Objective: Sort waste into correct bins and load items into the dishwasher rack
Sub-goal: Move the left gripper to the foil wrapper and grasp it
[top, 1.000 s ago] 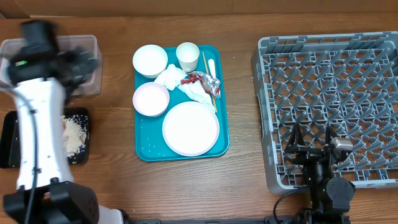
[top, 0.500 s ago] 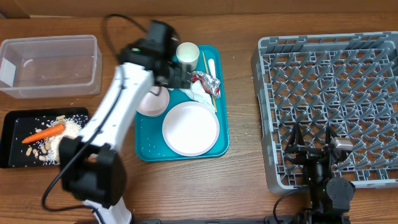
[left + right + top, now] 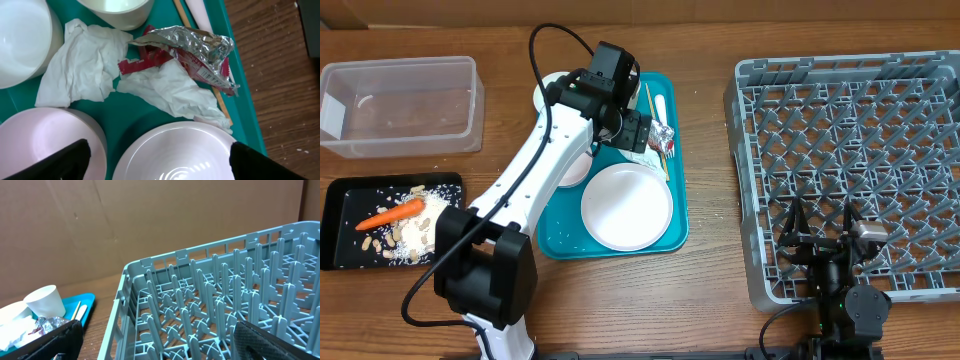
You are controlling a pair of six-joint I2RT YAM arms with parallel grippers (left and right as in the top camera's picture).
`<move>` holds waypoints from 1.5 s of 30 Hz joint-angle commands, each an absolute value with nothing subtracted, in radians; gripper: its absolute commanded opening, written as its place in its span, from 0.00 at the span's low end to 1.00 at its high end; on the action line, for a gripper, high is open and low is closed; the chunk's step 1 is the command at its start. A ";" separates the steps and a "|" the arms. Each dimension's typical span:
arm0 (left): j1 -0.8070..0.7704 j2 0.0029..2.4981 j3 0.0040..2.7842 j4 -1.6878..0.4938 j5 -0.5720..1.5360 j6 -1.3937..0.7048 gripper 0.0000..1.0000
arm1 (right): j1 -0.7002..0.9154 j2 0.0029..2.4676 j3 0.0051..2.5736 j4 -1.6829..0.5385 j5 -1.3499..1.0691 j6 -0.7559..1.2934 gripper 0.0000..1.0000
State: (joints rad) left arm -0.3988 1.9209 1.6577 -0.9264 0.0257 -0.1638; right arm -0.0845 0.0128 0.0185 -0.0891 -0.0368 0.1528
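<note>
My left gripper (image 3: 638, 135) hovers open over the teal tray (image 3: 555, 235), above the crumpled napkins (image 3: 85, 65) and the red-and-silver wrapper (image 3: 190, 50). Its fingers (image 3: 65, 160) stand wide apart with nothing between them, over the rim of the plate (image 3: 185, 155). Two bowls (image 3: 20, 45) (image 3: 45, 145), the cup (image 3: 117, 10) and the chopsticks (image 3: 222, 102) surround the waste. The carrot (image 3: 390, 213) lies with peanut scraps and crumbs in the black tray (image 3: 335, 245). The clear tub (image 3: 400, 105) stands behind it. My right gripper (image 3: 823, 240) rests open over the dishwasher rack (image 3: 850, 100).
A white flat utensil (image 3: 202, 12) lies beside the chopsticks at the tray's far edge. My left arm (image 3: 540, 170) crosses over the tray's left bowls. Bare wood table (image 3: 710, 150) separates tray and rack.
My left arm has swung from the bins at the left across to the teal tray, ending over the napkins and wrapper. The right arm has not moved.
</note>
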 commanded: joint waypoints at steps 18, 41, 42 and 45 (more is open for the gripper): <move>-0.408 1.991 1.674 -0.821 0.100 -0.724 1.00 | -0.086 0.004 0.008 -0.081 -0.030 0.156 1.00; -0.453 2.121 1.674 -0.641 0.123 -0.862 0.91 | -0.086 0.004 0.008 -0.081 -0.030 0.156 1.00; -0.455 2.128 1.674 -0.637 0.122 -0.865 0.91 | -0.086 0.004 0.008 -0.082 -0.030 0.156 1.00; -0.459 2.138 1.674 -0.619 0.122 -0.869 0.91 | -0.086 0.004 0.008 -0.081 -0.030 0.156 1.00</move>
State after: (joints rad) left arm -0.4480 2.1101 1.6581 -0.6338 0.1352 -0.8410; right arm -0.0845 0.0128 0.0185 -0.0891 -0.0364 0.1535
